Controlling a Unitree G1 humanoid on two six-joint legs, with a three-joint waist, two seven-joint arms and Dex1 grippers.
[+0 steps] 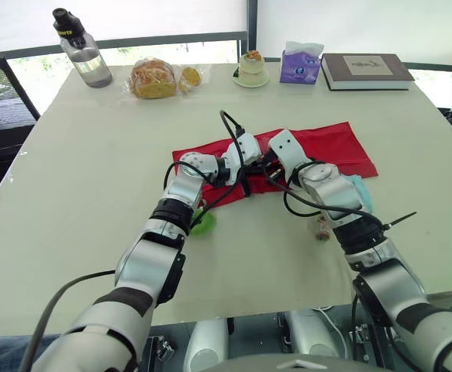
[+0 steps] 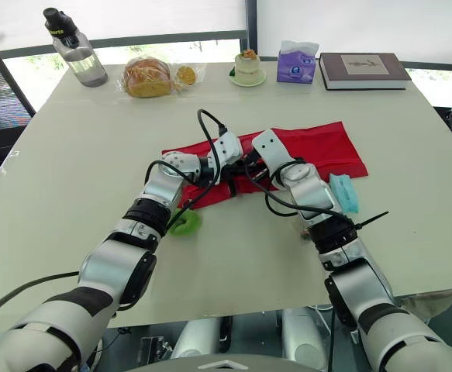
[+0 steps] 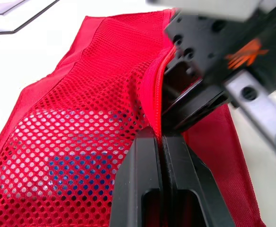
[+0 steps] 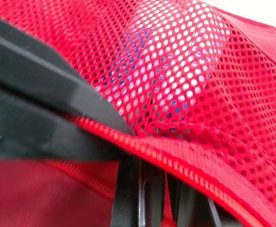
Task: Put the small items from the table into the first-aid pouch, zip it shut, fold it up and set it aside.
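Left eye view has the red pouch (image 1: 322,146) lying flat near the middle of the table (image 1: 78,170); its long axis runs across the robot from left to right, with the right end angled a little farther away; both arms meet over its middle. In the left wrist view, the left gripper (image 3: 160,138) has its fingers (image 3: 140,184) pressed together, pinching the zip edge beside the mesh panel (image 3: 81,123); something blue and white shows through the mesh. The right gripper (image 4: 149,182) sits against the same zip edge, just beside the left one; whether it grips anything cannot be told. A green item (image 1: 203,223) lies by the left forearm; a teal packet (image 2: 343,192) lies just off the pouch's right end.
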